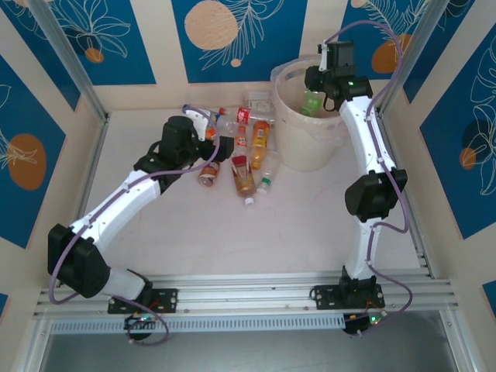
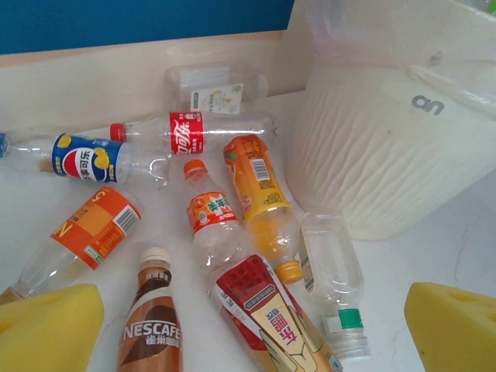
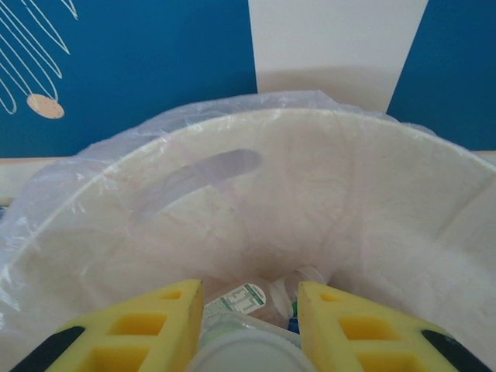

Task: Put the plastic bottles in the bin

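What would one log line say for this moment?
right gripper: shut on green bottle, over bin | left gripper: open, above plastic bottles

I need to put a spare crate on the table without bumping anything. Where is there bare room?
The widest bare patch of table lies between the left arm, the right arm and the near rail. A smaller one is the far left corner, behind the left arm. It is crowded where the plastic bottles cluster beside the bin.

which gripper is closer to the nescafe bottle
Left. The left gripper hovers open high above the nescafe bottle; the right gripper is far off over the bin, shut on a bottle.
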